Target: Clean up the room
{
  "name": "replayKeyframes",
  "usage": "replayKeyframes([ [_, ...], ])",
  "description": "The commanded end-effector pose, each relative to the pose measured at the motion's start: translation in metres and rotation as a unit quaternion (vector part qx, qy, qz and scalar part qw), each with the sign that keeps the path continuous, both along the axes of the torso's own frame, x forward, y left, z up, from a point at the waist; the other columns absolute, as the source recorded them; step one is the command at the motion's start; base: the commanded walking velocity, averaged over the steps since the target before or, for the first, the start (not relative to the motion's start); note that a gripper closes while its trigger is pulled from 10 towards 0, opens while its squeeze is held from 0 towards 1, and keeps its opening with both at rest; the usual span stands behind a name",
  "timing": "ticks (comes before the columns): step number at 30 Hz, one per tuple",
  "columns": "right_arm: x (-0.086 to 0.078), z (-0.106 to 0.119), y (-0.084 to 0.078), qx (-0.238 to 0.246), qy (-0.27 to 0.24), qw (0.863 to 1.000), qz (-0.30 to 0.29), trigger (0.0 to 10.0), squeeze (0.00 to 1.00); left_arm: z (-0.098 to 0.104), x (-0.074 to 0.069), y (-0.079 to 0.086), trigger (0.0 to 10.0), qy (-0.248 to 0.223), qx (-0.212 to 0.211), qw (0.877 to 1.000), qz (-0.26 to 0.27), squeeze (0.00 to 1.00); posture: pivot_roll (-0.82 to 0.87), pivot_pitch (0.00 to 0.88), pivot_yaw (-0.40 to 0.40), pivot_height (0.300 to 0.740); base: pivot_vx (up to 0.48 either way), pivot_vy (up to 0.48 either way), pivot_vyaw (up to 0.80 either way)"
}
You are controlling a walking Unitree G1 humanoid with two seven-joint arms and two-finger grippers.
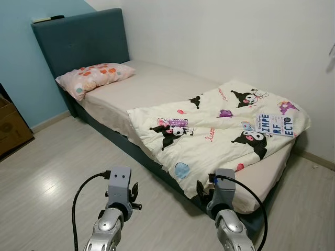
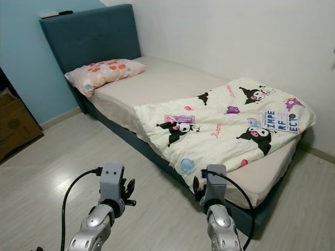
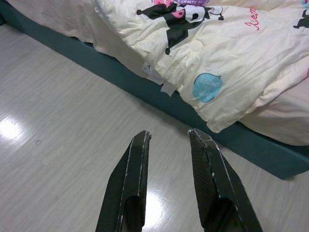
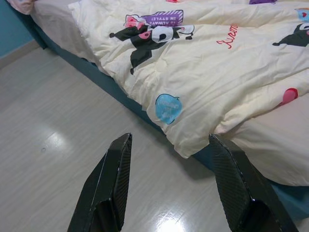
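Beside bed (image 1: pixel 141 157), open pincers (image 3: pixel 169 137)

quilt (image 1: pixel 220 128): cream, black cartoon print | pillow (image 1: pixel 94 77): pink, patterned | headboard (image 1: pixel 78 39): teal

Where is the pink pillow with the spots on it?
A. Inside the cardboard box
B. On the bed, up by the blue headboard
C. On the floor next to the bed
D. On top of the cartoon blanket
B. The pink pillow lies on the bare mattress at the end by the blue headboard, apart from the cartoon blanket spread over the other end.
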State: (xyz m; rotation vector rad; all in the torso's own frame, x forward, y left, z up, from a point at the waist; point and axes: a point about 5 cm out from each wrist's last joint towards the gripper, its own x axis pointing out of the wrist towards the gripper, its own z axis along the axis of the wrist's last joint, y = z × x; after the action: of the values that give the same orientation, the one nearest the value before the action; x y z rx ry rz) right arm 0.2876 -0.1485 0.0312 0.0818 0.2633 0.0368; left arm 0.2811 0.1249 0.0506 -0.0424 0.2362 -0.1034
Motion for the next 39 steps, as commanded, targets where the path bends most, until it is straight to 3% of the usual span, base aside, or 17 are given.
replayKeyframes([
  [1, -0.0026, -0.002, 0.0034, 0.004, 0.006, 1.0, 0.005, 10.0, 0.0, -0.0028, -0.0021, 0.004, 10.0, 0.005, 0.011, 1.0, 0.002, 0.0, -0.03, 0.074, 0.014, 0.74, 0.0, -0.266, 0.0],
  [10, -0.0038, -0.0027, 0.0036, 0.005, 0.007, 1.0, 0.005, 10.0, 0.0, -0.0029, -0.0031, 0.0055, 10.0, 0.007, 0.011, 1.0, 0.006, 0.0, -0.03, 0.078, 0.012, 0.74, 0.0, -0.271, 0.0],
  [15, -0.0042, -0.0032, 0.004, 0.006, 0.008, 1.0, 0.006, 10.0, 0.0, -0.0064, -0.003, 0.0064, 10.0, 0.029, -0.009, 1.0, 0.009, 0.0, -0.03, 0.081, 0.011, 0.74, 0.0, 0.0, 0.0],
  [28, -0.0045, -0.0035, 0.0053, 0.007, 0.01, 1.0, 0.008, 10.0, 0.0, -0.0051, -0.0037, 0.0077, 10.0, 0.03, -0.024, 0.999, 0.01, 0.0, -0.02, 0.084, 0.01, 0.74, 0.0, 0.461, 0.0],
  [31, -0.0043, -0.0032, 0.0054, 0.008, 0.01, 1.0, 0.008, 10.0, 0.0, -0.0043, -0.0016, 0.0096, 10.0, 0.026, -0.003, 0.999, 0.019, 0.0, -0.02, 0.087, 0.011, 0.74, 0.0, 0.0, 0.0],
  [39, -0.0034, -0.0022, 0.0045, 0.006, 0.008, 1.0, 0.007, 10.0, 0.0, -0.0023, -0.0014, 0.0103, 10.0, 0.013, -0.005, 1.0, 0.019, 0.0, -0.02, 0.087, 0.011, 0.74, 0.0, 0.0, 0.0],
])
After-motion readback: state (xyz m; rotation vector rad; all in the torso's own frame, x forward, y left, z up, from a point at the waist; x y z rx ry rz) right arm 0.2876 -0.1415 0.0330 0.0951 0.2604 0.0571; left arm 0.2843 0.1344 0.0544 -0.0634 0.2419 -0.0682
